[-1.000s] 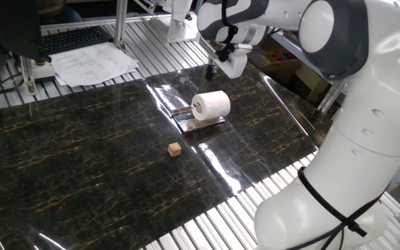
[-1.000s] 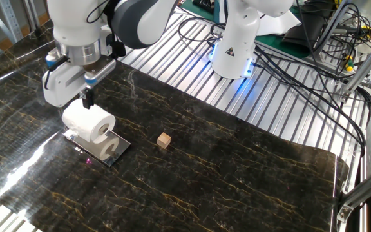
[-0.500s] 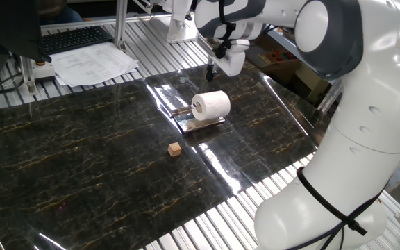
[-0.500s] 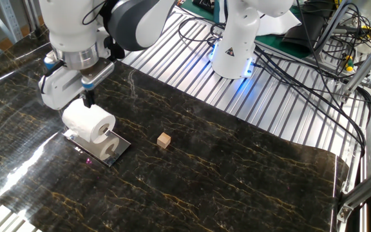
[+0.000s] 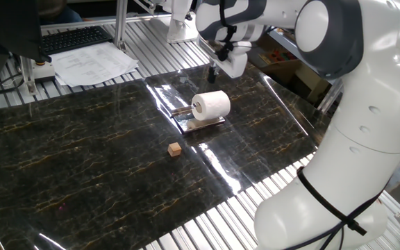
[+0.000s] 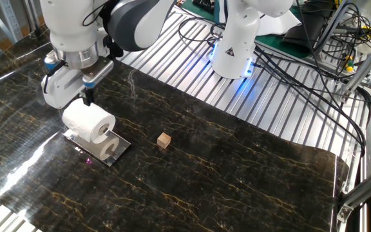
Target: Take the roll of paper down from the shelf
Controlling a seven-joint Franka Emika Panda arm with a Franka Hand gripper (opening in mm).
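Note:
The white roll of paper [image 5: 211,105] lies on its side on the shelf [image 5: 201,123], a small shiny metal platform on the dark marble table. From the other side the roll of paper [image 6: 90,124] covers most of the shelf [image 6: 110,153]. My gripper [image 5: 217,71] hangs just above and behind the roll without touching it. One dark finger [image 5: 212,71] shows at the edge of the hand, so the jaws stand open and empty. In the other fixed view the gripper [image 6: 84,98] hovers over the roll's back end, its second finger hidden behind the hand.
A small tan wooden cube [image 5: 176,148] sits in front of the shelf, also seen as the cube [image 6: 164,140]. Printed paper sheets [image 5: 92,64] and a keyboard [image 5: 75,38] lie at the far left. The white robot base [image 6: 236,48] and cables [image 6: 314,58] stand beyond the table.
The gripper has shifted only slightly above the roll. Neither the roll nor the cube has moved.

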